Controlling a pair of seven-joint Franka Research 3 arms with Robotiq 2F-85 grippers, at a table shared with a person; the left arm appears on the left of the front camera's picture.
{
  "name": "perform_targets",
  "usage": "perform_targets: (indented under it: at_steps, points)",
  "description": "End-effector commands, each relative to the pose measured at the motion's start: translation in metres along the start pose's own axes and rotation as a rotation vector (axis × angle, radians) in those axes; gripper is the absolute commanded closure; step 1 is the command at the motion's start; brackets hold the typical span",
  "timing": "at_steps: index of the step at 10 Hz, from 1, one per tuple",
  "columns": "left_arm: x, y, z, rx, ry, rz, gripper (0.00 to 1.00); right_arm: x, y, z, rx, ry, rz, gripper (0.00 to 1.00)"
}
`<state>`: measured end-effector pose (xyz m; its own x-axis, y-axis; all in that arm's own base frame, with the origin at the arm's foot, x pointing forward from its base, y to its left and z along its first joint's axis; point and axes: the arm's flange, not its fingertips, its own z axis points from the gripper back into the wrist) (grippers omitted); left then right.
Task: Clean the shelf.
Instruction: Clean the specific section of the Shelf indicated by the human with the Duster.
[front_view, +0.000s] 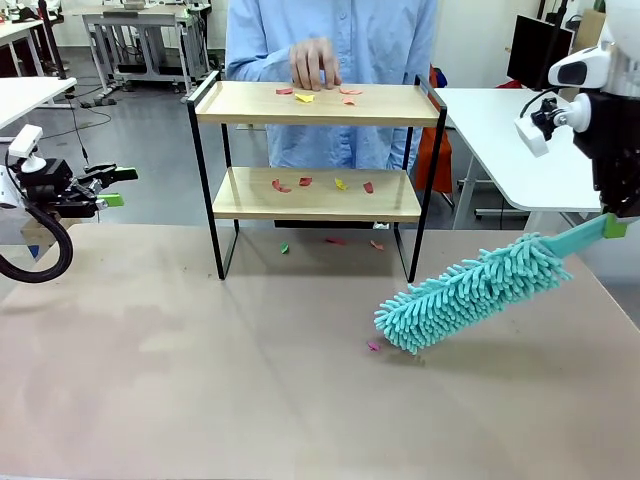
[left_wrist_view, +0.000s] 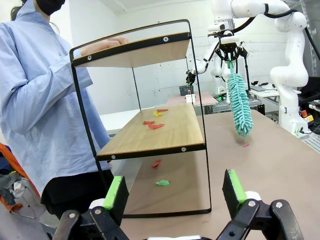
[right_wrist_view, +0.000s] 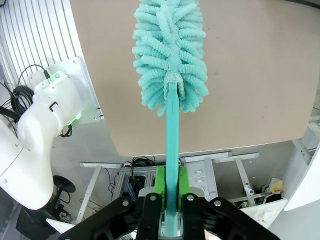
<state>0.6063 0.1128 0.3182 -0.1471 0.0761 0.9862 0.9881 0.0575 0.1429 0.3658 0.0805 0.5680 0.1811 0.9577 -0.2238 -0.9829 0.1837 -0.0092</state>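
Note:
The shelf stands at the table's far middle, two light wood boards in a black frame, seen side-on in the left wrist view as shelf. Red and yellow scraps lie on both boards, and red and green ones on the table beneath. A person's hand rests on the top board. My right gripper is shut on the handle of a teal fluffy duster, whose head hangs low over the table right of the shelf; the same duster runs up from my right gripper. My left gripper is open at the left, empty, also left gripper.
A pink scrap lies on the brown table by the duster's tip. A white side table stands at the right, another at far left. The person in a blue shirt stands behind the shelf.

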Motion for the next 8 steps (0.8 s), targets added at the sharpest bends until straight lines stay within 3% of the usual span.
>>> perform_targets:
  at_steps: [1, 3, 5, 8]
  points:
    - [0.003, 0.000, 0.000, 0.001, -0.001, -0.015, 0.00, -0.004, 0.001, 0.001, -0.009, 0.006, -0.003, 0.87]
    - [0.003, 0.000, 0.000, 0.001, -0.001, -0.015, 0.00, 0.009, 0.002, 0.012, -0.006, -0.053, -0.015, 0.87]
    - [0.003, 0.000, 0.000, 0.001, -0.001, -0.015, 0.00, 0.019, 0.009, 0.042, -0.027, -0.222, -0.030, 0.87]
    - [0.003, 0.000, 0.000, 0.001, -0.001, -0.015, 0.00, 0.064, 0.048, 0.109, -0.050, -0.367, -0.098, 0.87]
